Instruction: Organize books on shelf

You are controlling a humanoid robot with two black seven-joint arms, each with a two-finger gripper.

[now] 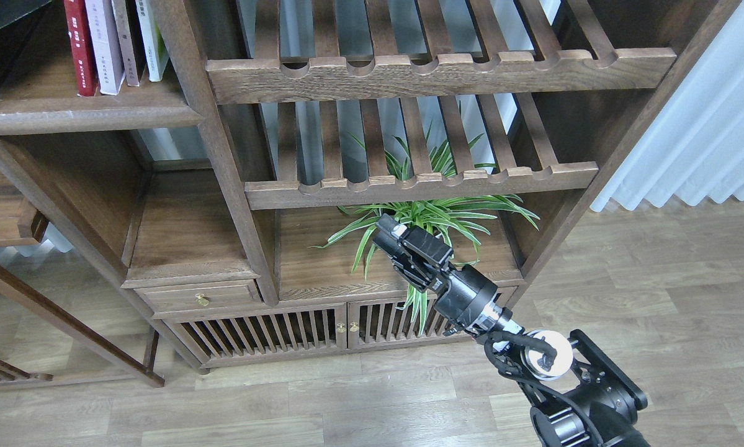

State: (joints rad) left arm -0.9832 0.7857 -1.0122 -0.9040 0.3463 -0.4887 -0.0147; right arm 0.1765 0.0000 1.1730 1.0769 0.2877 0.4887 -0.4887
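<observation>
Right jaws' gap indiscernible, low by the plant [434,214]; books [108,43] upright on shelf [86,115], far up-left

Legible markings: none confirmed.

Small dark print runs down the spines of the red book [79,46] and the pale lavender-white book [103,43], both upright on the dark wooden shelf [86,115] at upper left; the characters are too small and blurred to read. The brown-spined book [127,40] and the white-and-green book [150,38] beside them carry faint marks, equally unreadable. No brand, number or label can be made out on the bookcase drawer [199,296] or the lower slatted cabinet doors [266,335]. A small white patch on the right arm's wrist [437,284] may be a label; its text cannot be read.
</observation>
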